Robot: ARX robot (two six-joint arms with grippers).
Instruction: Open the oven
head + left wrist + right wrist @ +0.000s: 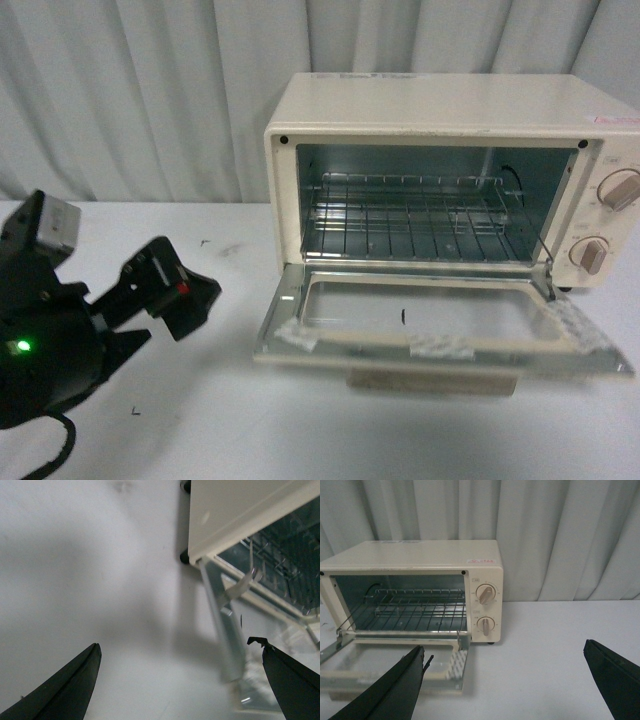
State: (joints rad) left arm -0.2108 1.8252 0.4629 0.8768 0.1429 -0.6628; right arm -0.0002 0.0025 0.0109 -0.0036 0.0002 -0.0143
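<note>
Toaster oven [440,110] sits ahead of both sets of jaws, its glass door [440,320] lying flat, untouched by the left gripper [176,642] or right gripper [503,646], both spread wide and empty, so opening looks done and next probably means retreating.

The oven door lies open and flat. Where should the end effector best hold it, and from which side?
Probably the bar handle beneath the free front edge of the door, approached from the front. The door is hinged low on the oven and lies nearly flat, so that edge sticks out toward the robot.
</note>
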